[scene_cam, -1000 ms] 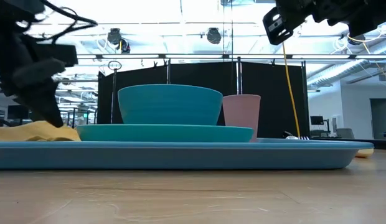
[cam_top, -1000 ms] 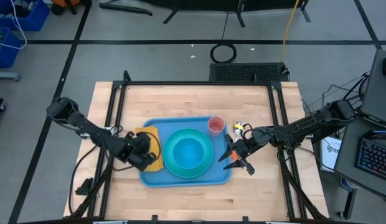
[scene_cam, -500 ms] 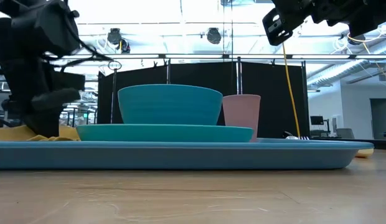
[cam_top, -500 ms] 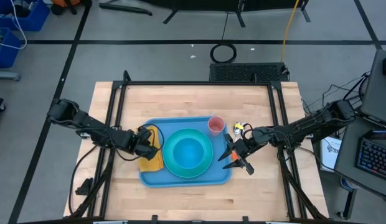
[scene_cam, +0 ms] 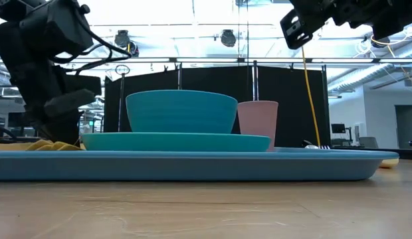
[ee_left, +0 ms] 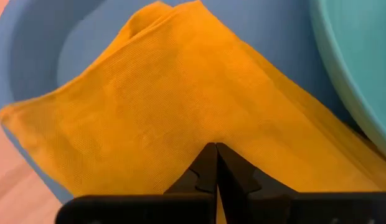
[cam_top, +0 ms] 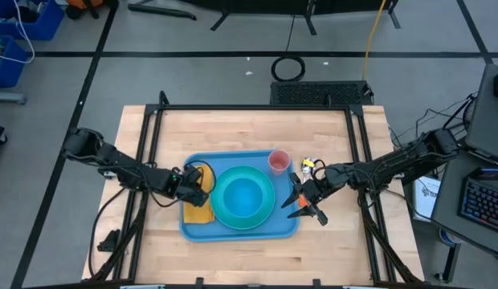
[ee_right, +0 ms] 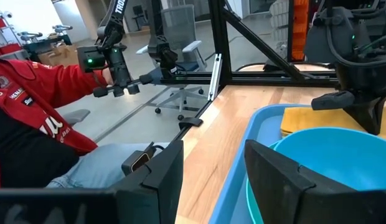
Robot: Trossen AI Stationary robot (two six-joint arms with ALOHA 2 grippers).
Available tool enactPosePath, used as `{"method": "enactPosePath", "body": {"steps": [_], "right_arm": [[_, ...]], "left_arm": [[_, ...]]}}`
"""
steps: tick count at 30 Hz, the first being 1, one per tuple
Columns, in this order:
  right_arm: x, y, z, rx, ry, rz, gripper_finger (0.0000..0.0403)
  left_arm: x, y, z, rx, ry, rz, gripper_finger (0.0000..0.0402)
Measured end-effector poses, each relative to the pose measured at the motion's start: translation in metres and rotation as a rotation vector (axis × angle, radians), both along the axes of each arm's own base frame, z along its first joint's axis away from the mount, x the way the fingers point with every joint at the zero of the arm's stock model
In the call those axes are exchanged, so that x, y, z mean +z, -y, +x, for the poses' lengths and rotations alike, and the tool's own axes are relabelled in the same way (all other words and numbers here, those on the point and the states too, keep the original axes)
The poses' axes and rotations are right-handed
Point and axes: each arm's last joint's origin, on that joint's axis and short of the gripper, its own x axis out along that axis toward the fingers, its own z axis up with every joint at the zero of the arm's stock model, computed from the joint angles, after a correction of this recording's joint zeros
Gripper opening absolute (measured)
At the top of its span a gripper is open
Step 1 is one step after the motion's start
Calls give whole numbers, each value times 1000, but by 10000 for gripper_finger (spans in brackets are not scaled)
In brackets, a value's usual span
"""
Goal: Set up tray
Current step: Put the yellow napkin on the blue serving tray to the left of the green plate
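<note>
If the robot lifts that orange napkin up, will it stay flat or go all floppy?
Probably floppy. The orange napkin looks like thin woven cloth and already lies rumpled with a raised fold, so it would likely droop from wherever the left gripper, shut on it, pinches. It also seems light: pushed, it would likely bunch up on the tray rather than slide flat.

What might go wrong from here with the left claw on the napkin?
1. The left claw is shut on the orange napkin, which is already rumpled and lies on the tray; a further pull may bunch it or drag it off.
2. The napkin lies against the teal plate; tugging might shift the plate and the bowl on it.
</note>
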Motion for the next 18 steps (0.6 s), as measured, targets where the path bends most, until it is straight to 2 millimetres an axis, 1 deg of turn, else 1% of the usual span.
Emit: {"method": "enactPosePath", "body": {"steps": [2,5,9,11,13,16,18], "right_arm": [[0,0,0,0,0,0,160],[0,0,0,0,-2,0,160],[0,0,0,0,-2,0,160],[0,0,0,0,-2,0,160],[0,0,0,0,-1,0,160],[0,0,0,0,-1,0,160],[0,0,0,0,-1,0,160]], "left_arm": [[0,1,1,-43,-7,7,3],[0,0,0,6,10,1,5],[1,1,2,-12,24,7,6],[1,0,3,11,39,8,3],[1,-1,3,34,48,17,6],[1,-1,4,17,51,22,14],[1,0,3,22,50,19,12]]}}
